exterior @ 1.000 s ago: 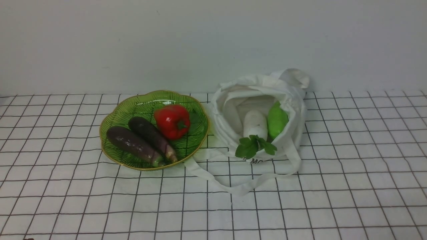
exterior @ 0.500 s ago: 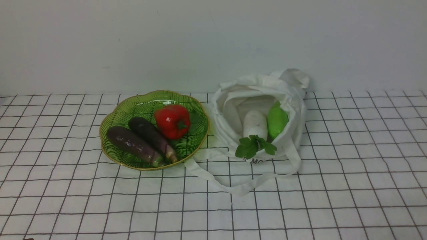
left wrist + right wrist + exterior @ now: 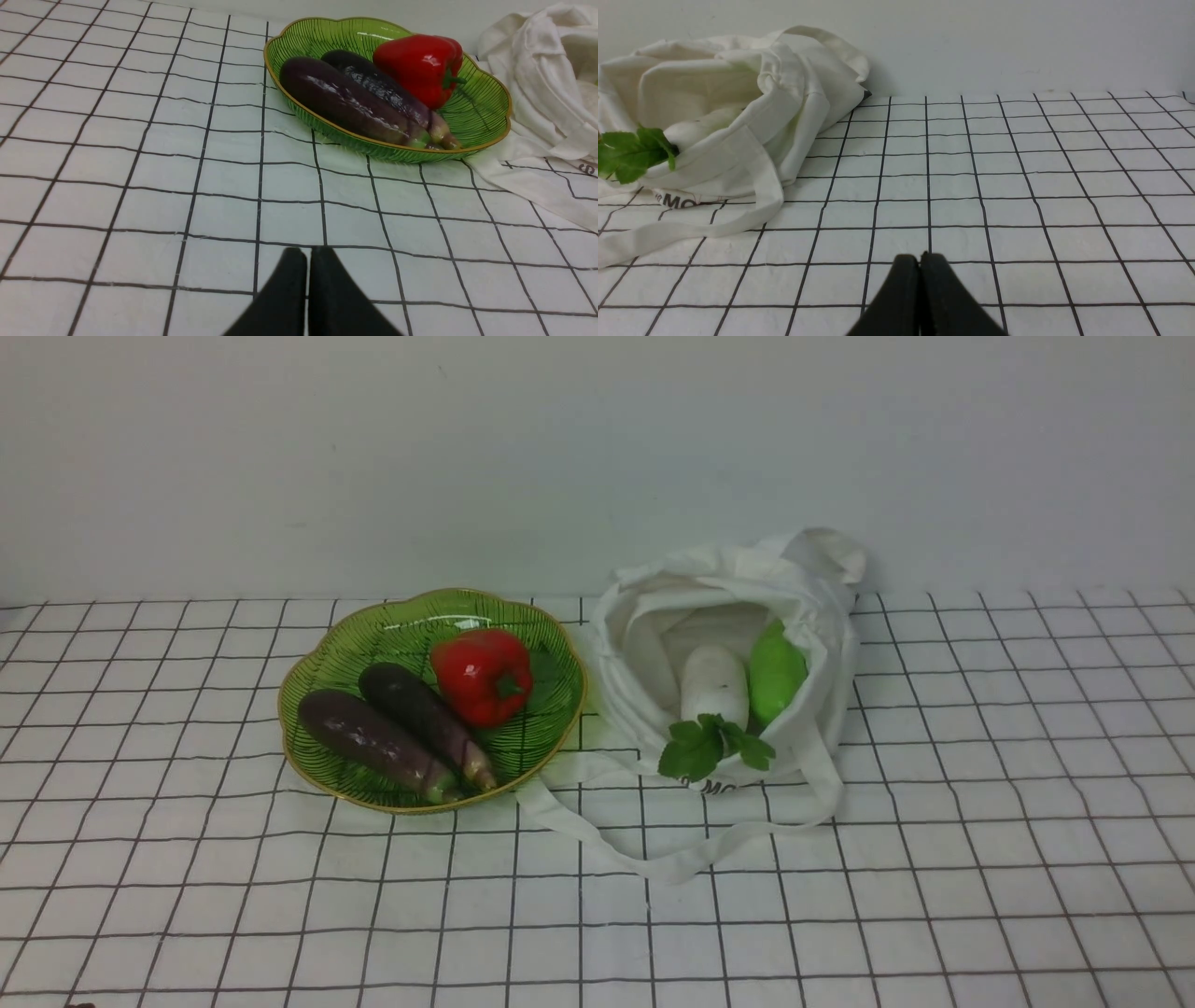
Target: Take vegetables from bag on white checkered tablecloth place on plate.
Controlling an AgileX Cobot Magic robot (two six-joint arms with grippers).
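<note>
Left gripper: fingers drawn together, at most a sliver between the tips; nothing in its grasp. Right gripper: closed, fingertips meeting, no item held. Both are over the checkered tablecloth, well apart from the plate and bag.

Plate: forward of the left gripper and off to its right side. Green, with a scalloped gold rim. It carries two eggplants, lying side by side with their stem ends towards the robot, and a red pepper just beside them, on the side farther from the left gripper.

Bag: forward of the right gripper and off to its left side, mouth open towards the robot. White radish inside, its leaves draped over the near lip. Green vegetable, oblong, also inside, next to the radish on the side nearer the right gripper. Strap looped on the cloth on the robot's side of the bag, reaching across to the near edge of the plate. Black lettering partly visible below the leaves.
</note>
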